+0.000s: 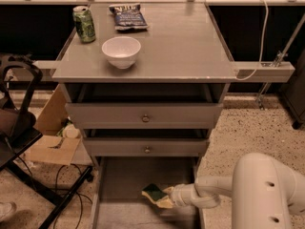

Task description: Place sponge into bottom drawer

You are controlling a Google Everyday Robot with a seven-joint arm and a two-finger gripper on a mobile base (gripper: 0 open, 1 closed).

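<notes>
The bottom drawer (124, 180) is pulled out below the two upper drawers, its grey floor showing. The sponge (154, 193), yellow with a dark green layer, is over the drawer's floor near its middle-right. My gripper (165, 198) reaches in from the right on a white arm and is shut on the sponge, holding it inside the drawer's outline, low over the floor. I cannot tell whether the sponge touches the floor.
On the cabinet top stand a white bowl (121, 51), a green can (84, 24) and a dark blue snack bag (127, 16). A black chair (16, 128) and a cardboard box (50, 144) stand at the left. A white cable (259, 37) hangs at the right.
</notes>
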